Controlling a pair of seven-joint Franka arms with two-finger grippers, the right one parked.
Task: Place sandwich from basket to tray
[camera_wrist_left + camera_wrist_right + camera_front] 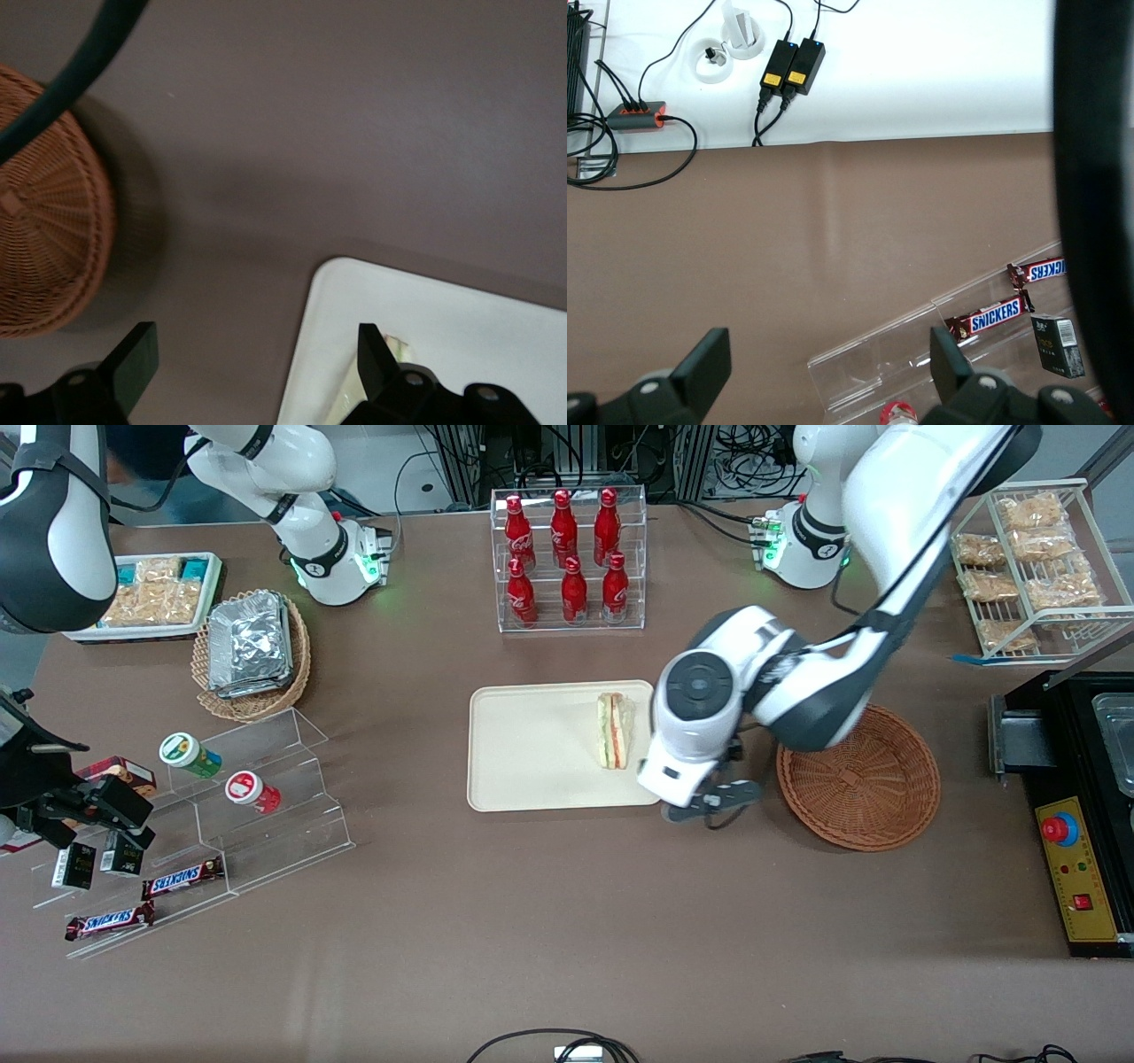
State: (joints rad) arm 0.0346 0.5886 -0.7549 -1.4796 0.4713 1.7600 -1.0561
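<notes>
basket (858,779): brown woven wicker, rough
tray (532,748): cream, smooth, matt
table (567,921): brown, matt
claw (257,367): black, matt fingers

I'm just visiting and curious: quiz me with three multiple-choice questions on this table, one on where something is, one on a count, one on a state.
1. Where is the sandwich?
A. in the basket
B. on the tray
C. on the bare table

2. How many red bottles stand in the clear rack?
A. four
B. six
C. eight

3. The gripper, above the tray's edge nearest the basket, is
A. open and empty
B. shut on the sandwich
C. shut on a bottle

Answers: 1 B, the wedge lies on the cream tray. 2 B, two rows of three. 3 A, its fingers stand apart, nothing between.
</notes>
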